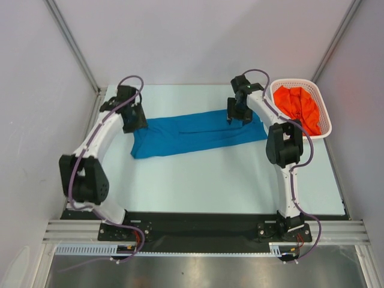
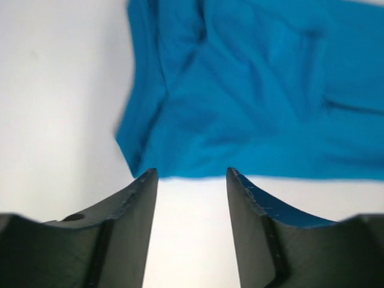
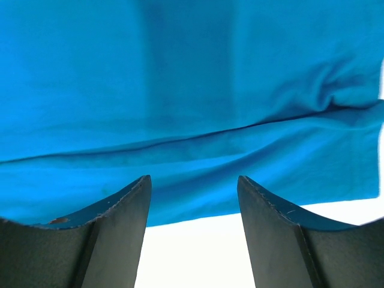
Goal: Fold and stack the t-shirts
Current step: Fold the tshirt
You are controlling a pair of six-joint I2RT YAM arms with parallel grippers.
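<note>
Bench comes first past the arm bases, pale and flat, and across its middle lies the blue shirt, drawn into a long band running left to right (the left end wider and more rumpled, the right end reaching the right arm's elbow). At the far side of that left end is the left hand, pointing down at the cloth. Its wrist view shows both fingers spread well apart with only white bench between them, and the shirt's creased edge lies just beyond the tips, so it has hold of nothing. Toward the other end, over the band's far edge, is the right hand, also spread wide. In its wrist view the cloth's hem crosses the gap between the tips and a long crease runs across the blue beyond them, but nothing is pinched. Whether the tips touch the cloth I cannot tell. Farthest off, in the bench's far right corner, stands the white basket, with the orange shirt bunched inside it, apart from the blue one.
</note>
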